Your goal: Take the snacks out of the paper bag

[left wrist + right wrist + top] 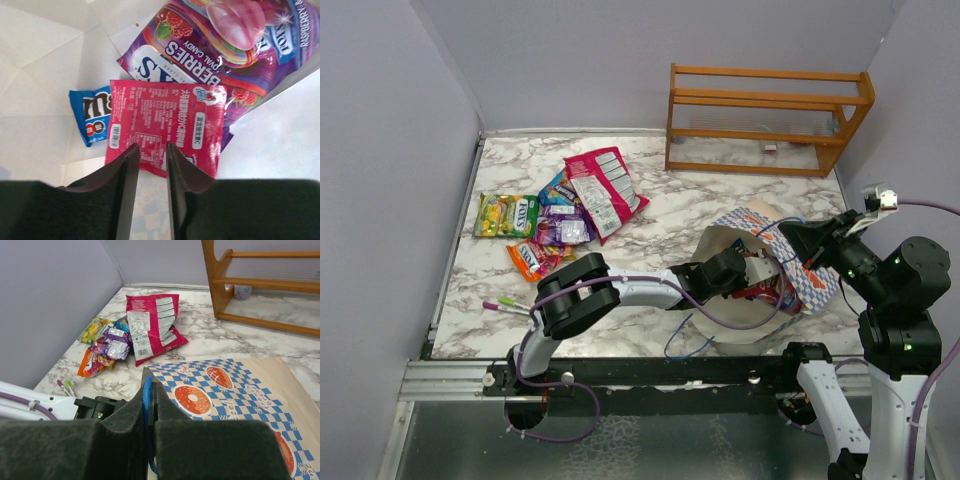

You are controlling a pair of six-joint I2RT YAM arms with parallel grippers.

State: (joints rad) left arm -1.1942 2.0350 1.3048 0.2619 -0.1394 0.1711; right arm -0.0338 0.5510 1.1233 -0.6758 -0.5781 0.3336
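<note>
Snacks point(563, 212) are partly unpacked: a heap lies on the table point(670, 235), while a red packet point(165, 125), blue packet point(92, 117) and purple candy bag point(225, 55) lie inside the paper bag point(820, 287). The left pincer point(150, 150), narrowly parted, hovers over the red packet; the right pincer point(149, 379) is clenched on the blue handle point(147, 410).

Left end effector point(150, 150) inside paper bag point(818, 288)
</note>
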